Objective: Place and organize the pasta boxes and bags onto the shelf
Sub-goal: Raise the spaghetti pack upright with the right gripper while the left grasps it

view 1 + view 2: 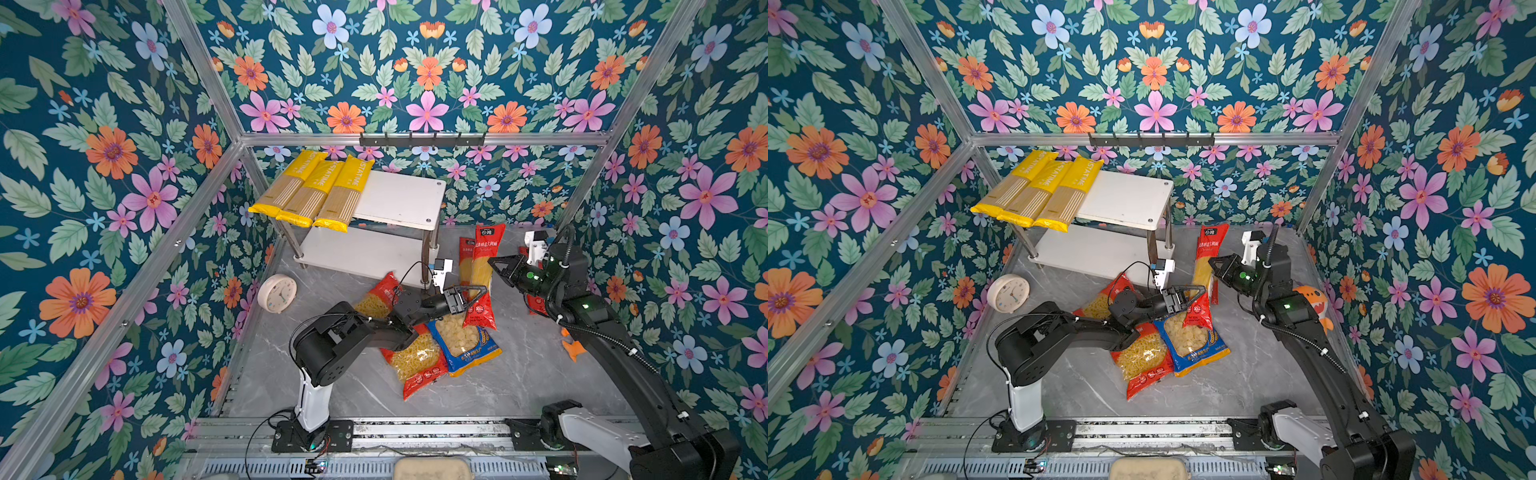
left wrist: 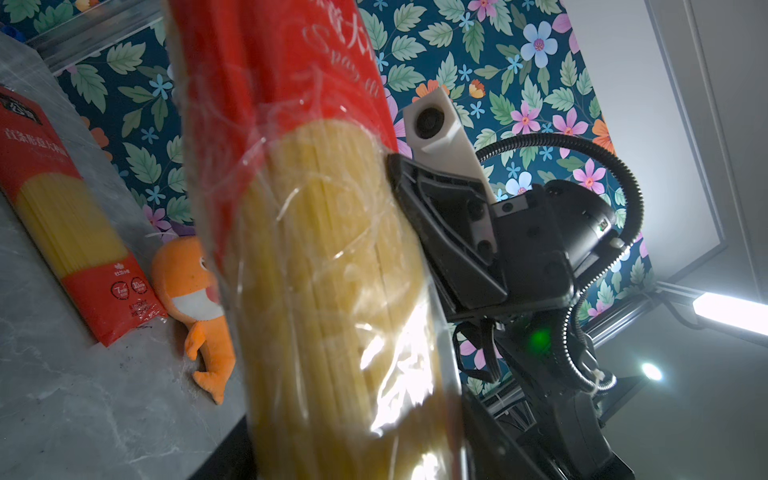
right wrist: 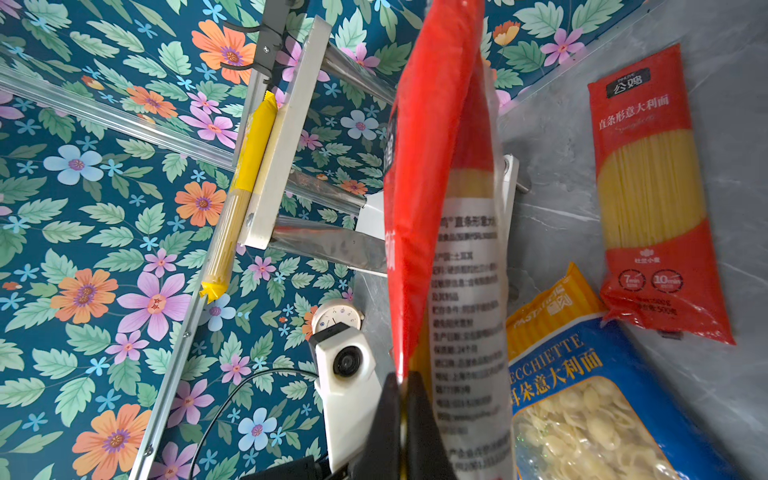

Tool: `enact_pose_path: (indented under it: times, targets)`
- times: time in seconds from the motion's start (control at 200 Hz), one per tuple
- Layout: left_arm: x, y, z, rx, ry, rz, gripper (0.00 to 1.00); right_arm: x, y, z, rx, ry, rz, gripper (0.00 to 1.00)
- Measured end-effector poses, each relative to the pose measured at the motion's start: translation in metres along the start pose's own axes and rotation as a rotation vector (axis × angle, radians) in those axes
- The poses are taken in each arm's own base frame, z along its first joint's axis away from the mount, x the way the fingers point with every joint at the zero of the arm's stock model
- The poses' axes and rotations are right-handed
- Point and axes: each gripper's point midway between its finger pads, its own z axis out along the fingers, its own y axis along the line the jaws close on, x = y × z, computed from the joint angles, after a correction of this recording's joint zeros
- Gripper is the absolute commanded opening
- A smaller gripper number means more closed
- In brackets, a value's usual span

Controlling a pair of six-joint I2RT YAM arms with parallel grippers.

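Spaghetti pack (image 1: 482, 264) clamped in right tool (image 1: 494, 262)

Yellow spaghetti packs (image 1: 309, 189) atop shelf (image 1: 399, 199): "PASTATIME". Red spaghetti pack (image 3: 652, 195) lying beside shelf: "公鸡", "直条形意大利面", "7min", "10min". Blue bag (image 3: 582, 374) nearby: "ECCHIETTE".

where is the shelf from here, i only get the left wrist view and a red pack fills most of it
observer: In both top views the shelf stands at the back, to the left of the red spaghetti pack that you see.
operator: anything on it yet
observer: Three yellow spaghetti packs lie side by side on the left part of its top board; the right part is bare.
operator: what lies below the pack
observer: The blue orecchiette bag lies flat on the table there, with two red short-pasta bags to its left in a top view.
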Motion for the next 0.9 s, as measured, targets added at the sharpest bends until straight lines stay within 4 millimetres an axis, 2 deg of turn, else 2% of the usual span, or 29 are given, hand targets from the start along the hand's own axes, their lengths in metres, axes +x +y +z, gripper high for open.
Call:
enact_pose_path:
  times: [0.18, 0.325, 0.405, 0.495, 0.68, 0.805, 0.9]
  targets:
    - [0.0, -0.004, 0.0, 0.006, 0.006, 0.001, 0.43, 0.001, 0.001, -0.001, -0.007, 0.005, -0.005, 0.0]
    - [-0.001, -0.004, 0.0, 0.003, 0.004, -0.005, 0.33, 0.001, 0.003, -0.002, -0.008, 0.006, -0.015, 0.09]
    - [-0.001, -0.003, 0.001, -0.004, 0.006, -0.01, 0.27, 0.0, 0.004, -0.004, 0.001, 0.004, -0.027, 0.17]
    - [-0.003, -0.004, 0.003, -0.002, 0.006, -0.009, 0.24, -0.002, 0.008, -0.008, -0.001, 0.001, -0.048, 0.27]
    - [0.004, -0.004, 0.002, 0.003, 0.038, -0.011, 0.17, -0.001, 0.015, -0.017, 0.013, 0.03, -0.117, 0.59]
    - [0.009, -0.001, -0.002, -0.022, 0.058, -0.024, 0.16, -0.007, 0.003, -0.02, 0.059, 0.055, -0.142, 0.74]
    - [0.01, -0.005, -0.006, -0.032, 0.066, -0.013, 0.17, -0.007, -0.013, -0.02, 0.109, 0.095, -0.133, 0.8]
